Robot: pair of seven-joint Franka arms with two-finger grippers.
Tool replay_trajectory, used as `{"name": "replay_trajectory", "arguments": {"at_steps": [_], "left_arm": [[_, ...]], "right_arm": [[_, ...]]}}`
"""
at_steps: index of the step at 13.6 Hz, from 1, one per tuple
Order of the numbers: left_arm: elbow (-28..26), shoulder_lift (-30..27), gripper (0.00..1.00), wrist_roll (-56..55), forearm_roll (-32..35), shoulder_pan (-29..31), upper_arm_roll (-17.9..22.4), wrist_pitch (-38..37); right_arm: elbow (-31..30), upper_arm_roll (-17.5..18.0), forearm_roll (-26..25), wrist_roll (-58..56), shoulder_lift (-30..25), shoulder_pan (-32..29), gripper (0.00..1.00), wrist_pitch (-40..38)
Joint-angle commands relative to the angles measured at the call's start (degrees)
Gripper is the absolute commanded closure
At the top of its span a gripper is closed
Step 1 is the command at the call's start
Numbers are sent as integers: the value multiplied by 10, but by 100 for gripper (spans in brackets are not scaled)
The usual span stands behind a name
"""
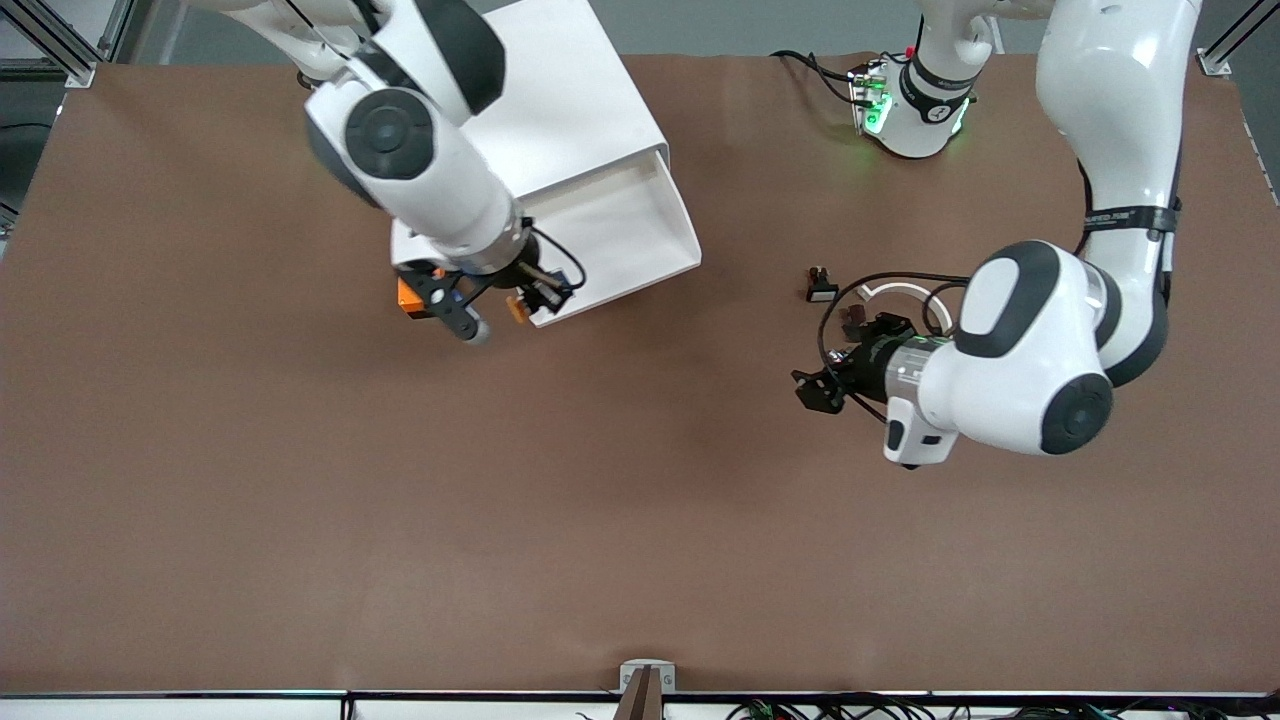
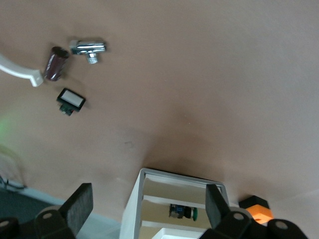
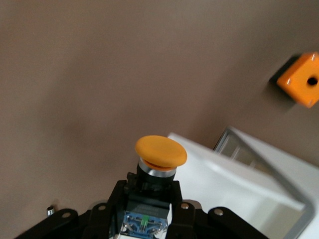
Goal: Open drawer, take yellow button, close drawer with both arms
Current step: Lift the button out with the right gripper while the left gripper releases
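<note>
The white cabinet [image 1: 560,110] stands toward the right arm's end of the table, with its top drawer [image 1: 672,222] pulled out. My right gripper [image 1: 535,298] is shut on the button [image 1: 517,307] and holds it over the table edge of the drawer's corner nearest the camera. In the right wrist view the button's orange cap [image 3: 161,151] sticks out past the fingers [image 3: 112,211], with the black body and blue rear clamped between them, beside the drawer [image 3: 249,174]. My left gripper [image 1: 815,390] is open and empty over bare table; its fingers [image 2: 79,206] frame the cabinet [image 2: 137,209].
An orange cube with a hole [image 1: 410,296] lies beside the cabinet, under the right wrist. A black button with white face [image 1: 821,291], a white curved piece [image 1: 890,292], a chrome fitting [image 2: 88,48] and a dark cylinder [image 2: 56,63] lie near the left gripper.
</note>
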Motion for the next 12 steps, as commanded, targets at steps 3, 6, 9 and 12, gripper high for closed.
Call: {"name": "replay_trajectory", "arguments": {"at_steps": [3, 6, 9, 12], "left_arm": [[-23, -25, 1, 42, 31, -23, -46, 42], [-53, -22, 1, 1, 37, -64, -50, 112], [-52, -7, 1, -13, 90, -102, -53, 154], [-54, 4, 1, -28, 137, -159, -50, 198]], "right_arm": [[46, -122, 13, -261, -3, 3, 100, -51], [46, -263, 41, -434, -3, 47, 100, -47], [39, -416, 146, -694, 11, 64, 100, -23], [36, -475, 148, -814, 58, 62, 99, 19]]}}
